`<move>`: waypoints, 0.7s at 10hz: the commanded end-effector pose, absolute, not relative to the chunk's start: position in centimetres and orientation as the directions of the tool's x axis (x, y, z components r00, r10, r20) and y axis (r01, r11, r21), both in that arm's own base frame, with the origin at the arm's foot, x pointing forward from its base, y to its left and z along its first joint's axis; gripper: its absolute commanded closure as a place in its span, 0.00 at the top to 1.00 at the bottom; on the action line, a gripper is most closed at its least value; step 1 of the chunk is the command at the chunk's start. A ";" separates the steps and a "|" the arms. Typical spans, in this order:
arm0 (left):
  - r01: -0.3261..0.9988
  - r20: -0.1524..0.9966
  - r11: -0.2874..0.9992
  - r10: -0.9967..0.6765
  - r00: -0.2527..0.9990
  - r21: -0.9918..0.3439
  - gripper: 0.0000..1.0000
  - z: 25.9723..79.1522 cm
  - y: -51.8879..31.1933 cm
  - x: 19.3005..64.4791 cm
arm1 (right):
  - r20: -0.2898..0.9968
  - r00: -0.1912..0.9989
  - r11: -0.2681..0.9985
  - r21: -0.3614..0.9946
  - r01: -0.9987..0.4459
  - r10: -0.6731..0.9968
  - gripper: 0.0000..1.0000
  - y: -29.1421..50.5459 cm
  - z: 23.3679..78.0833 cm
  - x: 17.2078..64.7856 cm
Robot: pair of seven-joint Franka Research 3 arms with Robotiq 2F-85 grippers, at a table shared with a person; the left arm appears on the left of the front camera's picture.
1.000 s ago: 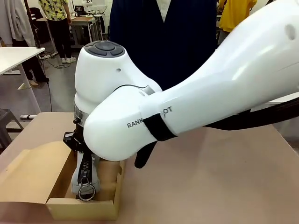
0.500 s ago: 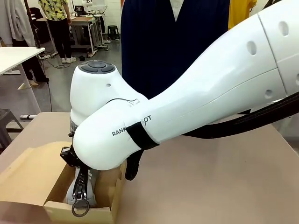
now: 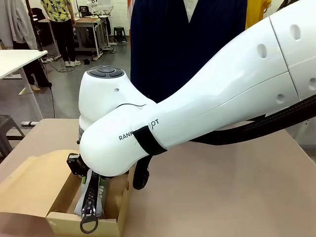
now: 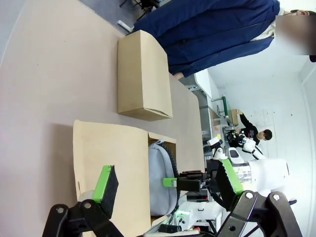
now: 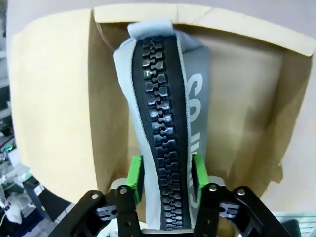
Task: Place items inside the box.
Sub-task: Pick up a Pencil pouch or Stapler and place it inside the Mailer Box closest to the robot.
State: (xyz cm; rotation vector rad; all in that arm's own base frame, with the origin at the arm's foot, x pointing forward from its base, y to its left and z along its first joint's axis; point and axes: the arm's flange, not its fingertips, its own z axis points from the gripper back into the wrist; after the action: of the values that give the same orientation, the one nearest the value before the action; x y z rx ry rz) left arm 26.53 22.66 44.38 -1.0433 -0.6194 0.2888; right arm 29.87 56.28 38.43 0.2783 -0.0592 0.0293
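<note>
Tan table [image 3: 222, 187], 1 open box [image 3: 64, 224], 1 closed box: right gripper [image 5: 166, 177] clasps pencil case [image 5: 158, 98], its length running straight ahead into box; left gripper [image 4: 168, 178] spread, empty.

pencil case [image 3: 92, 201] sunk deeper into the box [image 3: 59, 223], zip ring [image 3: 89, 225] lower; right gripper [image 5: 166, 176] lowered with it

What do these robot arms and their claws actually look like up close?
The right arm is a thick, rounded white shell with dark lettering, a black strap and a black cable alongside. The right gripper and left gripper are black and jointed, tipped with bright green pads.
</note>
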 end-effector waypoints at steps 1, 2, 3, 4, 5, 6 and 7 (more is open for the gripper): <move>0.092 0.358 0.476 0.506 0.785 -0.875 1.00 44.3 22.6 26.6 | 0.082 0.997 0.949 0.316 -0.018 -0.008 1.00 54.4 39.6 29.5; 0.092 0.358 0.476 0.506 0.785 -0.875 1.00 44.3 22.6 26.6 | 0.101 0.995 0.943 0.332 -0.008 -0.027 1.00 53.3 40.6 29.1; 0.092 0.358 0.476 0.506 0.785 -0.875 1.00 44.3 22.6 26.6 | 0.137 0.990 0.938 0.345 -0.017 -0.033 1.00 51.5 42.3 28.4; 0.092 0.358 0.476 0.506 0.785 -0.875 1.00 44.3 22.6 26.6 | 0.182 0.983 0.946 0.322 -0.031 -0.030 1.00 47.7 44.5 27.7; 0.092 0.358 0.476 0.506 0.785 -0.875 1.00 44.3 22.6 26.6 | 0.198 0.980 0.949 0.303 -0.090 0.030 1.00 40.7 46.8 26.8; 0.092 0.358 0.476 0.506 0.785 -0.875 1.00 44.3 22.6 26.6 | 0.171 0.981 0.911 0.383 -0.151 0.090 1.00 36.3 47.4 25.9; 0.092 0.358 0.476 0.506 0.785 -0.875 1.00 44.3 22.6 26.6 | 0.130 0.986 0.901 0.407 -0.148 0.103 1.00 34.6 47.8 24.2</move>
State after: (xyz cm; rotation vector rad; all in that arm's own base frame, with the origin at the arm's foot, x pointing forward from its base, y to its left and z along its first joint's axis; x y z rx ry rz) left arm 26.51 22.67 44.41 -1.0433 -0.6206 0.2884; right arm 26.36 39.68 46.62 0.3765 -0.1739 0.0661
